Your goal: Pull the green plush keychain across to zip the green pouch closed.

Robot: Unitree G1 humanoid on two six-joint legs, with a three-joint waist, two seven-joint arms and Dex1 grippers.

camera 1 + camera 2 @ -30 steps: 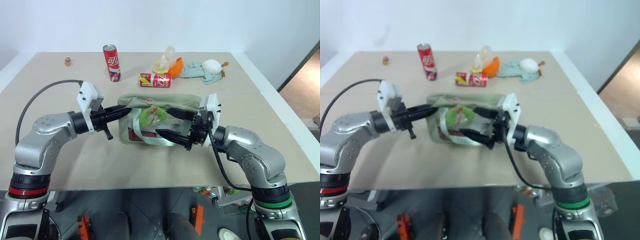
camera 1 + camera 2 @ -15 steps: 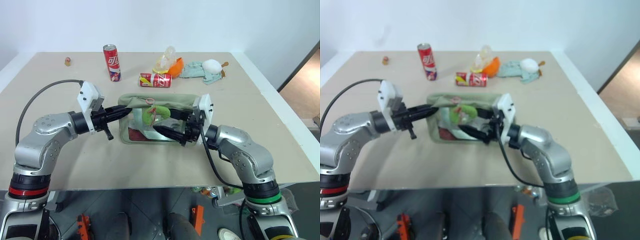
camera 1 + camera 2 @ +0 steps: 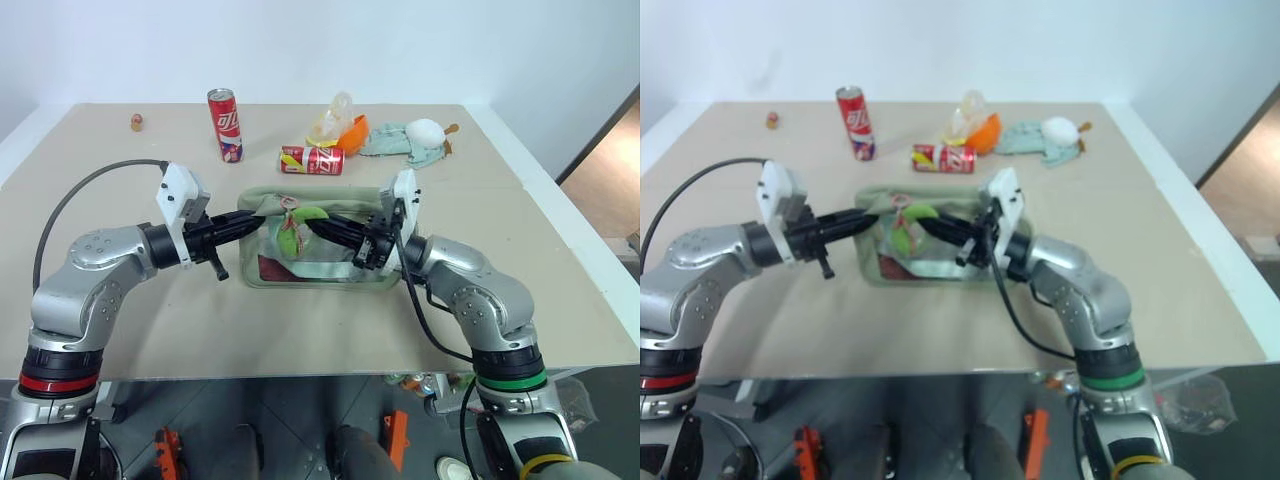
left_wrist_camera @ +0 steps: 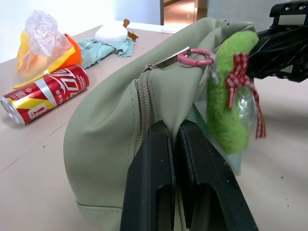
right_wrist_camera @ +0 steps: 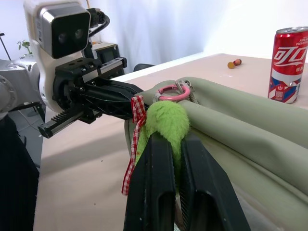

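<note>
My right tool [image 5: 175,144] clamps the green plush keychain [image 5: 166,122]; left tool [image 4: 174,137] pinches the green pouch [image 4: 120,120] end.

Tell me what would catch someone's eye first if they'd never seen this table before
Mid-table, the right gripper is shut on the green plush keychain, which hangs from a pink ring on the green pouch. The left gripper is shut on the pouch's fabric at its left end. At the far side, an upright red can stands left of a can lying on its side, with an orange bowl beyond.
</note>
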